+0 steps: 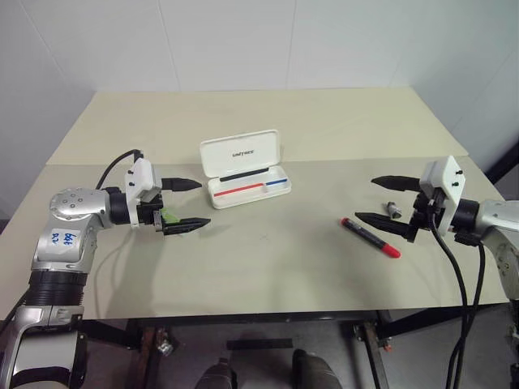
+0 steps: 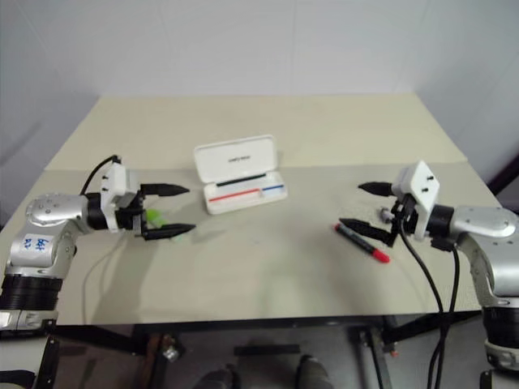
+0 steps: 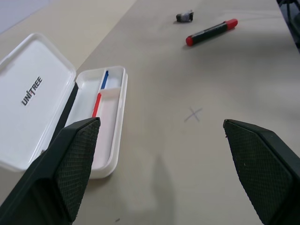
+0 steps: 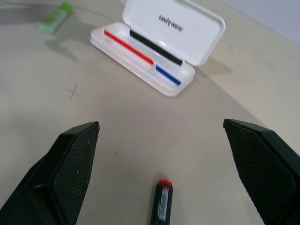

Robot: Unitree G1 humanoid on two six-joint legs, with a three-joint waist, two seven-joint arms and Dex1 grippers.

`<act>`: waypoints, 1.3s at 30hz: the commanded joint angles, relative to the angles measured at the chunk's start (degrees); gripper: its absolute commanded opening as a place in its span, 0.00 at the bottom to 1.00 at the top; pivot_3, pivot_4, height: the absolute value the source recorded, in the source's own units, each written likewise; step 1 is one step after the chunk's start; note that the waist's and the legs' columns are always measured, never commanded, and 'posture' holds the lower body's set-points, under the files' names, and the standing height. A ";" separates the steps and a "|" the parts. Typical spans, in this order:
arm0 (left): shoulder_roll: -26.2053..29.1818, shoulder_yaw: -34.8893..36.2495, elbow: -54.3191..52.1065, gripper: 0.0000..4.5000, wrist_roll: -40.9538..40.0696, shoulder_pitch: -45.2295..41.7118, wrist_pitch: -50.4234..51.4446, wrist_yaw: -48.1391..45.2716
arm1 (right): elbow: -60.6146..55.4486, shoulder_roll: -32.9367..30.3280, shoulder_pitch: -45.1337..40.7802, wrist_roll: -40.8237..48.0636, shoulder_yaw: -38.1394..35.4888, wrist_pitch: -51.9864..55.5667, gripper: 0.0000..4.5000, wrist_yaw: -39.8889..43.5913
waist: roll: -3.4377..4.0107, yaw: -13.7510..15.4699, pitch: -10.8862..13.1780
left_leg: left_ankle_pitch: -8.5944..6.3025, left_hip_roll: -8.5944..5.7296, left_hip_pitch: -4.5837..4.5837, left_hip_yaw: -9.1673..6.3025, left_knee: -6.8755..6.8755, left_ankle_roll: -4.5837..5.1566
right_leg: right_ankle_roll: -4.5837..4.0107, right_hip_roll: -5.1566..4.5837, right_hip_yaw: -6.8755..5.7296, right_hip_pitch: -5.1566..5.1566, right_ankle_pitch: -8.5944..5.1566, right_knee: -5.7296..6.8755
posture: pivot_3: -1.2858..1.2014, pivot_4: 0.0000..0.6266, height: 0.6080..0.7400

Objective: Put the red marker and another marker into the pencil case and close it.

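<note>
Table [image 1: 268,275]: light beige top, with a faint pencilled cross near its middle.
Case [image 1: 243,168]: white, open, near the table's centre; the lid stands up at the far side with the logo facing the robot. The tray shows a red-and-blue stripe and a black strip along the hinge; no marker lies in it.
Red marker [image 1: 371,237]: flat on the table on the robot's right, well apart from the case, lying on a slant with the red cap at the near end and the small red tip at the far end.
Green marker [image 1: 169,216]: flat on the table on the robot's left, near the case's left end, partly hidden behind the left claw.
Grey cylinder [image 1: 392,208]: small, on the table just beyond the red marker.
Left gripper [image 1: 186,204]: fingers spread wide, holding nothing, above the green marker, pointing toward the table's middle.
Right gripper [image 1: 379,199]: fingers spread wide, holding nothing, above the red marker and grey cylinder, pointing toward the table's middle.
</note>
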 commanded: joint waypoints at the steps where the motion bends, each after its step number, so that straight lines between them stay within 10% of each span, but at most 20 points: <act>1: 0.20 0.38 0.00 0.99 -0.17 -1.42 0.00 0.64 | -0.89 0.29 -1.22 0.34 -0.21 -1.00 1.00 -0.22 | 0.00 0.00 0.00 | 0.00 0.00 0.00 0.00 0.00 0.00 | 0.00 0.00 0.00 0.00 0.00 -0.01 | 0.52 0.24 1.00; 29: -2.27 -4.04 7.95 0.99 3.78 -7.63 -4.36 -0.23 | -7.52 3.55 -5.25 3.25 3.95 2.22 1.00 -0.75 | 0.00 0.02 0.00 | -0.01 -0.01 -0.01 0.00 0.06 0.01 | 0.00 0.00 -0.01 0.00 0.00 0.01 | 0.52 0.24 1.00; 39: -2.76 -6.69 13.70 0.40 8.10 -14.30 -5.99 -0.34 | -4.35 3.34 -7.52 2.48 5.03 0.70 1.00 2.11 | 0.00 0.04 0.00 | -0.01 -0.02 -0.03 0.00 0.08 0.01 | 0.01 0.00 -0.02 0.01 0.00 0.02 | 0.52 0.24 1.00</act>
